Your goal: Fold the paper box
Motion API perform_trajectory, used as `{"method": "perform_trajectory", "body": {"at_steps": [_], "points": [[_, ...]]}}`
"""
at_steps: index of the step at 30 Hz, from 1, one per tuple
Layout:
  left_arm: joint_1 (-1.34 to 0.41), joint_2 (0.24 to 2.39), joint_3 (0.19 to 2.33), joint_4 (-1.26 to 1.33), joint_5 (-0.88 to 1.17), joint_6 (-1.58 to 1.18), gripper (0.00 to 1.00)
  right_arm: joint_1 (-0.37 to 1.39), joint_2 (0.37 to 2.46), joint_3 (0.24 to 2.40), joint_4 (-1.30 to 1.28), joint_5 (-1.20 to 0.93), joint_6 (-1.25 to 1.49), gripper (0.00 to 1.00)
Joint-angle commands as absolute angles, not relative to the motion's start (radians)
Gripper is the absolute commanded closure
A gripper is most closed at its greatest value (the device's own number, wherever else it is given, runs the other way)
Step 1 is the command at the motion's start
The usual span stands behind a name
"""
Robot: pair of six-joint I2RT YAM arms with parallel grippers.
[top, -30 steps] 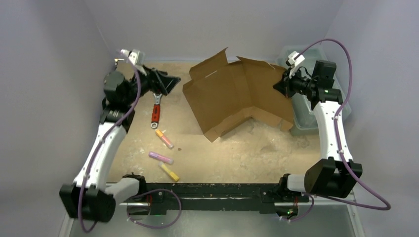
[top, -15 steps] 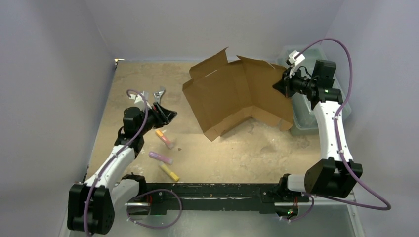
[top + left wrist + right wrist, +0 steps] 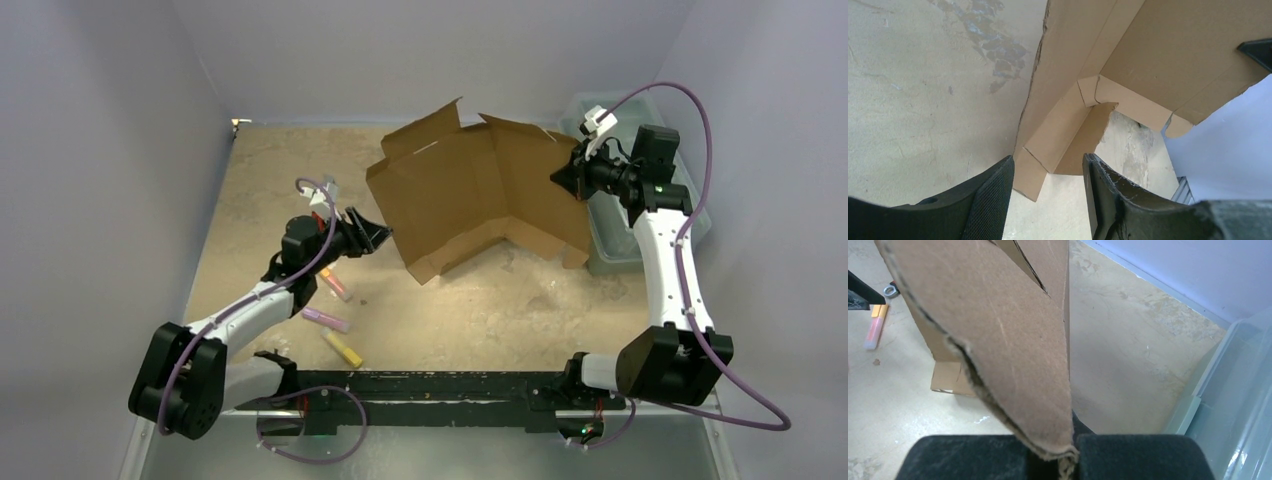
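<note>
Brown cardboard is filling the far middle of the table (image 3: 480, 310) in the top view. The box (image 3: 470, 190) is standing half-open there, its panels leaning up and its near edges resting on the surface. The right gripper (image 3: 560, 178) is pinching the box's far right edge, just beside a pale-green bin (image 3: 612, 255) at the right wall. The left gripper (image 3: 375, 237) is reaching in low from the left, its tips sitting just beside the box's near left corner. Three markers (image 3: 326, 320) are lying on the table, near and left of the box.

In the left wrist view, the left gripper (image 3: 1048, 167) is showing its fingers (image 3: 993, 192) moderately parted and gripping nothing. The bottom corner of the box (image 3: 1148, 55) is appearing in the gap, and I cannot tell whether it is touching them.

In the right wrist view, the right gripper (image 3: 1055, 452) is clamping closed on a rounded flap of the box (image 3: 998, 325), which is rising upright from the grip. The bin (image 3: 1243, 390) is lying to the right, and a marker (image 3: 875, 325) is lying at the far left.
</note>
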State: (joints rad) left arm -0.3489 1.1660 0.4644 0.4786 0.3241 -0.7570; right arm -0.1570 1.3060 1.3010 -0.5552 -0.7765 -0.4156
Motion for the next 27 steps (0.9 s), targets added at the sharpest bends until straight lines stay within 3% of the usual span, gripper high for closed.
{"method": "perform_trajectory", "body": {"at_steps": [1, 6, 10, 21, 27], "points": [[-0.368, 1.161, 0.451, 0.547, 0.284, -0.808, 0.48, -0.153, 1.270, 1.295, -0.502, -0.807, -0.398, 1.00], [-0.409, 1.033, 0.417, 0.344, 0.092, -0.797, 0.46, -0.153, 1.261, 1.278, -0.485, -0.808, -0.390, 1.00], [-0.440, 0.999, 0.332, 0.384, 0.093, -0.891, 0.44, -0.153, 1.258, 1.264, -0.472, -0.813, -0.384, 1.00], [-0.492, 1.122, 0.421, 0.499, 0.034, -0.813, 0.36, -0.153, 1.243, 1.227, -0.449, -0.832, -0.381, 1.00], [-0.492, 1.289, 0.589, 0.479, 0.069, -0.791, 0.45, -0.153, 1.234, 1.215, -0.441, -0.843, -0.382, 1.00]]}}
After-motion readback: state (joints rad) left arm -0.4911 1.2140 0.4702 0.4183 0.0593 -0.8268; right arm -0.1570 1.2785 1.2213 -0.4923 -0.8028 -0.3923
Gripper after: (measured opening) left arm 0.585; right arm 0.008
